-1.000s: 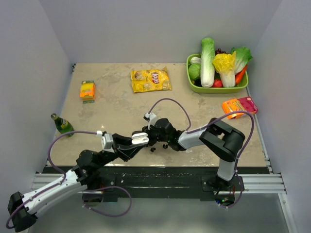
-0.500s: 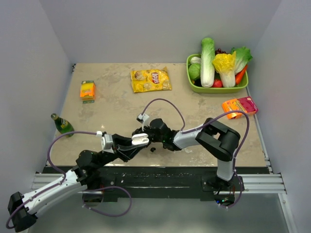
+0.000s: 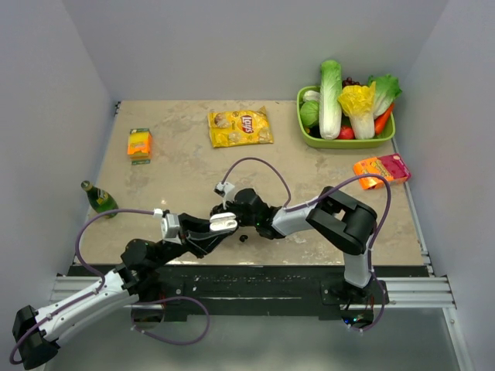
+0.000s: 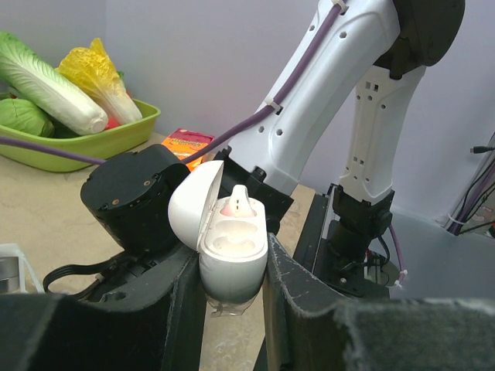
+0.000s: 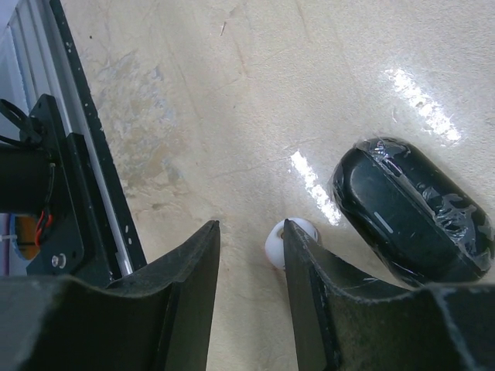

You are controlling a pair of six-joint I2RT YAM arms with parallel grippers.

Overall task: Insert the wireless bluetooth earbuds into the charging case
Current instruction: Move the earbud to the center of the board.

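Note:
My left gripper (image 4: 233, 264) is shut on the white charging case (image 4: 230, 246) and holds it upright above the table, lid open to the left. One whitish earbud (image 4: 237, 205) stands in the far slot; the near slot is empty. In the top view the case (image 3: 223, 222) sits by the fingertips of my right gripper (image 3: 241, 215). My right gripper (image 5: 251, 233) is open, low over the table. A whitish earbud (image 5: 280, 241) lies on the table at the tip of its right finger, partly hidden behind it. A dark earbud (image 3: 244, 238) lies near the front edge.
A black pill-shaped case wrapped in film (image 5: 414, 212) lies by the fingertips of my right gripper. A green basket (image 3: 309, 137) of vegetables stands back right, an orange-pink packet (image 3: 380, 170) at the right, a chips bag (image 3: 240, 127) at the back, an orange box (image 3: 139, 143) and a green bottle (image 3: 99, 198) at the left.
My right gripper has moved left, closer to the held case. The left arm and the case have stayed still.

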